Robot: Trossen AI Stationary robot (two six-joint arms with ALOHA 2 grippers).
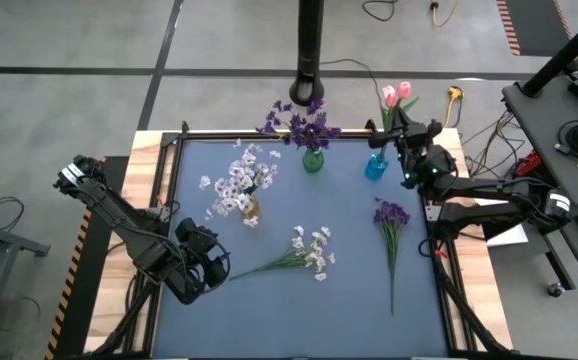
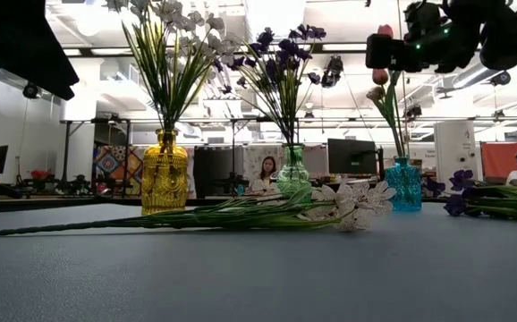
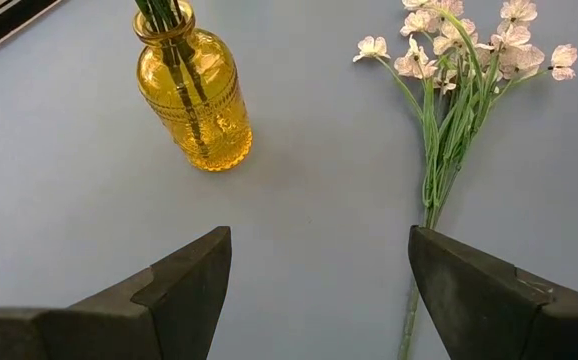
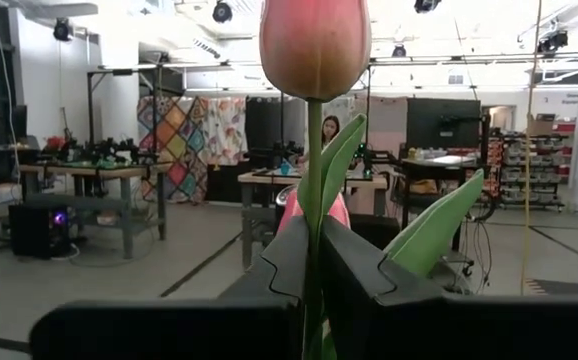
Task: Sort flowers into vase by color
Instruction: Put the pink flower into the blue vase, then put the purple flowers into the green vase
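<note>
White sprays (image 1: 237, 182) in yellow vase (image 1: 251, 207); purple blossoms (image 1: 302, 125) in green vase (image 1: 313, 160)

High overhead, low level at tabletop; both share yellow vase (image 1: 252, 208).

Yellow vase (image 3: 193, 100): glossy embossed glass, clear-tinted. Green vase (image 2: 293, 172) and blue vase (image 2: 403, 185): same textured glass. Table mat (image 1: 349, 290): matt blue, smooth. Table edge (image 1: 145, 165): bare wood. Left gripper (image 3: 314, 290) fingers: matt dark plastic.

A workshop hall: workbenches (image 4: 89, 165), monitors (image 2: 351, 156), ceiling lights (image 4: 219, 12).
</note>
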